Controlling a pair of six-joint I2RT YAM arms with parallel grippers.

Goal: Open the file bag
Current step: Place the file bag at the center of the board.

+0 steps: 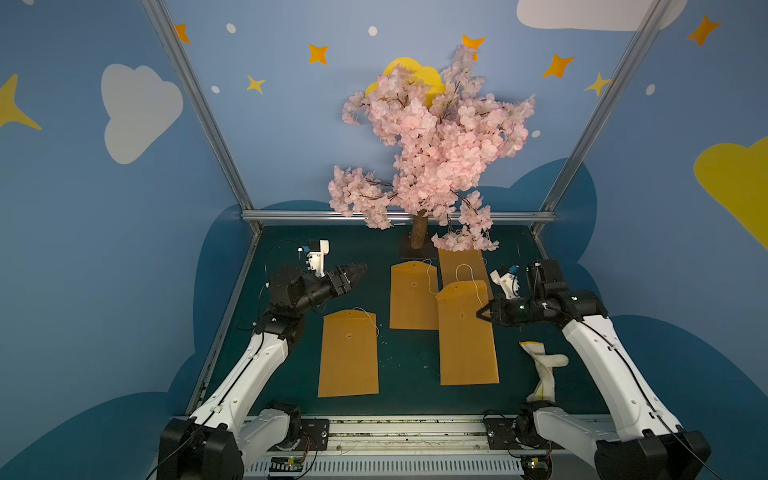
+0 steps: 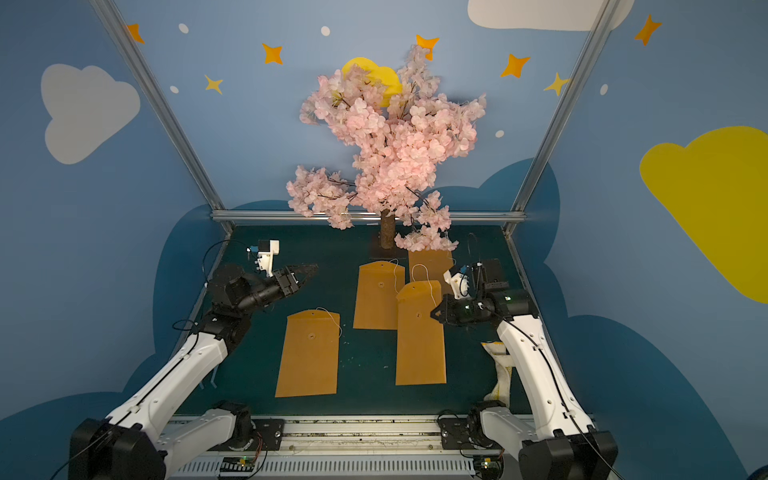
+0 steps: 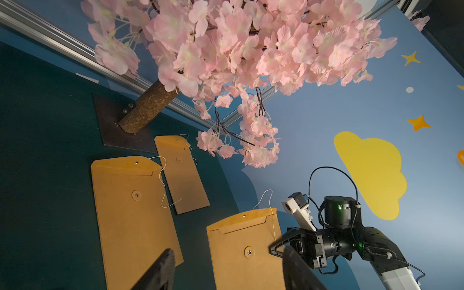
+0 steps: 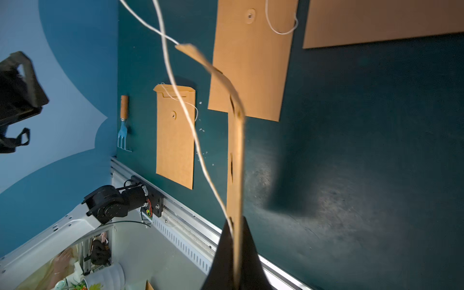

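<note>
My right gripper [image 1: 482, 312] is shut on the right edge of a tan file bag [image 1: 465, 332], holding it off the green table [image 1: 415, 365]. The right wrist view shows that bag [image 4: 236, 140] edge-on between the jaws, with its loose white string [image 4: 185, 108] running into the grip. Its flap [image 3: 241, 221] stands open. The string is off the lower disc [image 3: 249, 252]. My left gripper [image 1: 357, 272] hovers open and empty at the back left, away from any bag. Its fingers [image 3: 160, 271] frame the held bag in the left wrist view.
Three more tan file bags lie flat: front left [image 1: 348, 353], centre [image 1: 412, 296] and back [image 1: 461, 266] under the pink blossom tree [image 1: 432, 145]. A white cloth [image 1: 542, 370] lies near the right arm. A small rake [image 4: 123, 120] lies by the left edge.
</note>
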